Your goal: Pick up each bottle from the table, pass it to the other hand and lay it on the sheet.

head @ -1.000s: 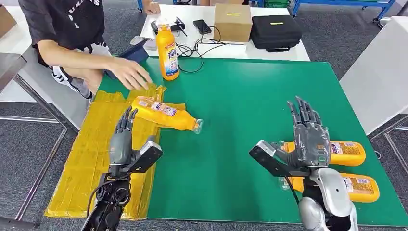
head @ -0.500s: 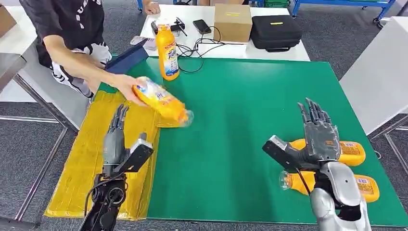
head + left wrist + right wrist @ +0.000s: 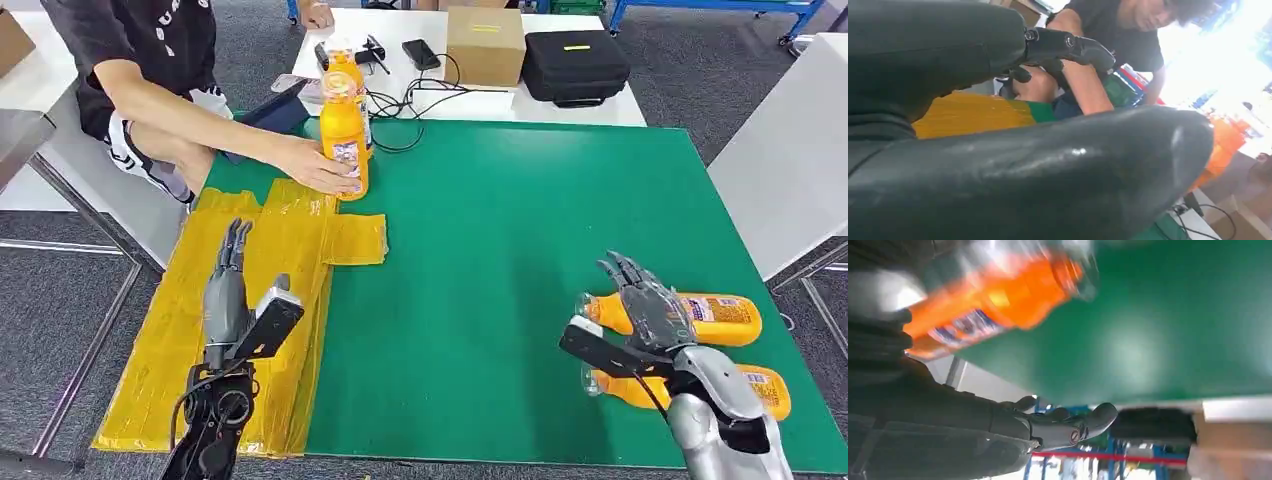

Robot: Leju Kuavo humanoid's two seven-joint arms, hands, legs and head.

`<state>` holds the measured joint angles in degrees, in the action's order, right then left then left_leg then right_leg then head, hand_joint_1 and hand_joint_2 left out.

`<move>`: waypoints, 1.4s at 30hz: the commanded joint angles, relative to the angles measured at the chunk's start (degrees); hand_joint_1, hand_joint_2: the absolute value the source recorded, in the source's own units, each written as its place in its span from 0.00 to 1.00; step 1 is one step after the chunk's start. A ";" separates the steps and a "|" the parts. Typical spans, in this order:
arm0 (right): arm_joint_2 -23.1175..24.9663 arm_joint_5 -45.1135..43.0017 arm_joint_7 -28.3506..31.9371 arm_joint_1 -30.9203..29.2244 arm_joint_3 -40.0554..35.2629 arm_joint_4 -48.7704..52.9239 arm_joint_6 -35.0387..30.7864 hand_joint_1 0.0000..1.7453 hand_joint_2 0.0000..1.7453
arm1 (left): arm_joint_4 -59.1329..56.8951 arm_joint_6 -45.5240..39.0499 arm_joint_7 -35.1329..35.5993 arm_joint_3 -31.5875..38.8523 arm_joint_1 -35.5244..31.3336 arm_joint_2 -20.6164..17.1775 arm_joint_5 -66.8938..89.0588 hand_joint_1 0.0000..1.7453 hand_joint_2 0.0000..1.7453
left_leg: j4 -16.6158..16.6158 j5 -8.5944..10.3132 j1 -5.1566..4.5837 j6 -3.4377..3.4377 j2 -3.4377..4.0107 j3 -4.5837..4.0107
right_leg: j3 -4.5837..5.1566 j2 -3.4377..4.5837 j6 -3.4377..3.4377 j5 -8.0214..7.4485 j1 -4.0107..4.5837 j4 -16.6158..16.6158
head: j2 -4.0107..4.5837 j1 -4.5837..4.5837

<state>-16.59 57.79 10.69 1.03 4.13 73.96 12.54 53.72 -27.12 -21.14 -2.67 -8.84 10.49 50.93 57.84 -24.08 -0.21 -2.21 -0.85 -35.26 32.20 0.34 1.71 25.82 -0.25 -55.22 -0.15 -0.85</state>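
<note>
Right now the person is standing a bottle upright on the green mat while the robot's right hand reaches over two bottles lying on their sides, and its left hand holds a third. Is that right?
Nearly. The left hand holds nothing: the head view shows it open above the yellow sheet. The person does stand a bottle upright, and the right hand reaches over two lying bottles.

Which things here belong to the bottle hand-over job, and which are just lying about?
Job: two lying bottles, far and near; yellow sheet; right hand over the far one; left hand; two standing bottles, one held by a person's hand.
Lying about: cardboard box; black case; phone; cables.
</note>
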 commanded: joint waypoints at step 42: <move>1.56 13.68 -0.52 10.85 27.35 0.60 10.52 0.00 1.00 | 0.31 0.97 -0.10 2.46 1.49 -1.25 -2.43 0.00 0.00 | -0.18 -0.15 -0.05 0.18 -0.10 0.48 | -0.50 -0.16 0.07 0.20 -0.09 0.22 | 0.00 0.02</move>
<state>-16.00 71.23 9.24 10.87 29.99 77.94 18.39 58.97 -25.24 -21.18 -0.35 -4.51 9.97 49.29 57.84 -24.13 -0.30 -2.17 -0.88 -35.21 32.19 0.33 1.83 25.90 -0.39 -55.20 -0.15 -0.83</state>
